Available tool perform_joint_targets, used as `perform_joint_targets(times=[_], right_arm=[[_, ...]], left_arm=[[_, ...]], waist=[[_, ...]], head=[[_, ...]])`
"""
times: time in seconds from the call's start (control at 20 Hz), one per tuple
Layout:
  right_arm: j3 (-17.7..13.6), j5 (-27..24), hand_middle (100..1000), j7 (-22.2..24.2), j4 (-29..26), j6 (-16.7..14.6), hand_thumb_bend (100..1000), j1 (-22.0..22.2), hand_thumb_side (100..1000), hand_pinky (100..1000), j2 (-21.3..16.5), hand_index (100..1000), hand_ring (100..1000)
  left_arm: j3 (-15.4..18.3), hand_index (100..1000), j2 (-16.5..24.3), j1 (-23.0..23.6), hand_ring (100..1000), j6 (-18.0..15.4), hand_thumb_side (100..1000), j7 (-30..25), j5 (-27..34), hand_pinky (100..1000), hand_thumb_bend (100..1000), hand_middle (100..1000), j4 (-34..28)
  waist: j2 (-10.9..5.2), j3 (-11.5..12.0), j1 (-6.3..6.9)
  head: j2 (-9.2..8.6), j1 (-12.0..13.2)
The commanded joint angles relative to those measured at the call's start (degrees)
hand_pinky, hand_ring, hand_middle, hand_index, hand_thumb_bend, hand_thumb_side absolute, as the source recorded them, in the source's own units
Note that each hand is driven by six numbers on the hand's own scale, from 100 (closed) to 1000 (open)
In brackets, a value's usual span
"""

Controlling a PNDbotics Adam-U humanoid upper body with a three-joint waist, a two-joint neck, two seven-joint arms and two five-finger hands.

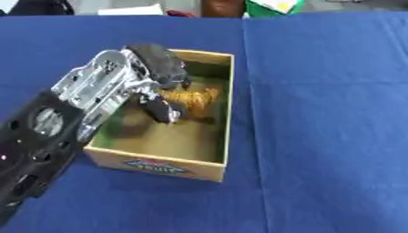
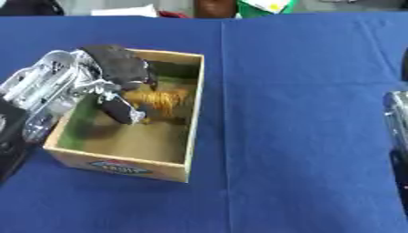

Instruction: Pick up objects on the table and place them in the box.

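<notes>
The robot's left arm (image 1: 36, 141), black with cut-out holes, fills the near left corner and rises slantwise toward the middle of the scene, turning silver at the wrist. Under it and everywhere else lies the table (image 1: 334, 136), covered in a deep blue cloth that runs from the near edge to the far one; a faint straight seam or fold crosses the cloth from far to near just right of the box. Along the far edge of the table the room shows only as a narrow strip: something dark at the far left, a pale flat shape, a brown upright form, and a green and white thing (image 1: 272, 6) right of it.

The box (image 1: 215, 136), open-topped brown cardboard with a blue and red label on its near wall, sits left of centre on the cloth. The left hand (image 1: 155, 79) reaches over its left wall into the far half, dark fingers curled downward with the thumb below, pinching an orange-yellow object (image 1: 191, 98) that hangs inside the box against its floor.

At the right edge of the right eye view a silver and black sliver of the right hand (image 2: 398, 132) shows; whether it is spread or curled cannot be told.
</notes>
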Motion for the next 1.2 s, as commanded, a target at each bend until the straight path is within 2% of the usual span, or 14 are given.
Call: perform_joint_targets(times=[0.05, 0.2, 0.3, 0.35, 0.4, 0.45, 0.5, 0.55, 0.6, 0.7, 0.8, 0.9, 1.0, 1.2], right_arm=[[-0.4, -0.3, 757, 0.1, -0.8, 0.0, 100, -0.4, 999, 814, -0.9, 854, 683], [-0.4, -0.3, 758, 0.0, -0.8, 0.0, 100, -0.4, 1000, 814, -0.9, 854, 683], [-0.4, -0.3, 758, 0.0, -0.8, 0.0, 100, -0.3, 999, 814, -1.0, 854, 683], [-0.5, -0.3, 758, 0.0, -0.8, 0.0, 100, -0.3, 999, 814, -1.0, 854, 683], [-0.5, -0.3, 758, -0.1, -0.8, 0.0, 100, -0.2, 999, 814, -1.0, 854, 683], [-0.6, -0.2, 758, -0.2, -0.8, 0.0, 100, -0.1, 999, 814, -1.1, 854, 683], [-0.7, -0.2, 758, -0.2, -0.8, -0.1, 100, -0.1, 998, 814, -1.1, 854, 684], [-0.7, -0.2, 758, -0.3, -0.8, -0.1, 100, -0.1, 998, 814, -1.1, 854, 684], [-0.8, -0.1, 758, -0.4, -0.8, -0.1, 100, 0.0, 998, 814, -1.1, 854, 684], [-1.0, -0.1, 758, -0.6, -0.8, -0.2, 100, 0.0, 998, 814, -1.2, 854, 684], [-1.1, 0.0, 758, -0.7, -0.8, -0.3, 100, -0.1, 999, 814, -1.2, 854, 685], [-1.2, 0.1, 758, -0.9, -0.8, -0.5, 100, -0.2, 998, 813, -1.3, 854, 685], [-1.4, 0.1, 758, -1.2, -0.8, -0.7, 100, -0.3, 998, 813, -1.3, 854, 685], [-1.5, 0.2, 759, -1.7, -0.8, -1.0, 100, -0.4, 998, 813, -1.3, 854, 685]], left_arm=[[1.5, 916, 0.5, -1.8, 861, -0.6, 691, 0.0, -2.4, 708, 397, 852, -0.8], [2.9, 918, 0.8, -2.3, 867, -0.6, 722, 0.0, -4.3, 716, 421, 848, -2.5], [4.3, 892, 1.3, -2.6, 847, -0.1, 799, 0.1, -4.2, 696, 457, 815, -4.7], [5.5, 879, 1.8, -2.8, 839, 0.8, 838, 0.8, -3.8, 691, 421, 802, -6.7], [6.9, 856, 2.3, -2.8, 818, 2.1, 919, 2.4, -3.2, 675, 338, 779, -9.0], [8.4, 855, 2.8, -2.6, 806, 3.9, 950, 5.1, -2.4, 666, 288, 770, -11.5], [10.0, 860, 3.4, -2.3, 782, 6.3, 969, 8.8, -1.0, 651, 144, 750, -14.1], [11.6, 854, 3.9, -1.9, 745, 9.1, 923, 13.1, 0.8, 619, 100, 718, -16.4], [14.0, 856, 4.3, -1.1, 692, 13.3, 838, 19.1, 3.8, 564, 100, 672, -18.9], [17.4, 857, 5.2, 0.9, 675, 20.9, 773, 32.4, 12.4, 542, 100, 663, -22.3], [20.0, 842, 6.6, 2.9, 650, 25.1, 712, 45.8, 21.5, 524, 100, 628, -24.1], [21.9, 839, 8.1, 5.2, 643, 26.1, 692, 57.2, 29.3, 520, 100, 621, -25.4], [23.8, 824, 9.5, 8.1, 624, 25.5, 666, 66.7, 35.9, 507, 100, 598, -27.2], [27.1, 813, 11.0, 13.4, 610, 21.2, 616, 80.2, 46.8, 492, 100, 579, -29.5]], waist=[[-1.14, 0.0, -0.05], [-1.22, 0.1, -0.09], [-1.28, 0.1, -0.10], [-1.30, 0.2, -0.09], [-1.31, 0.3, -0.09], [-1.32, 0.4, -0.08], [-1.32, 0.5, -0.08], [-1.31, 0.7, -0.09], [-1.32, 1.0, -0.14], [-1.34, 1.4, -0.22], [-1.34, 1.8, -0.33], [-1.26, 2.0, -0.47], [-1.10, 2.1, -0.65], [-0.77, 2.3, -0.98]], head=[[-0.30, 0.2], [-0.33, 0.0], [-0.30, -0.2], [-0.22, -0.3], [-0.12, -0.6], [0.00, -0.8], [0.10, -1.0], [0.21, -1.2], [0.40, -1.6], [0.81, -2.2], [1.14, -2.5], [1.30, -2.7], [1.41, -2.7], [1.24, -2.7]])
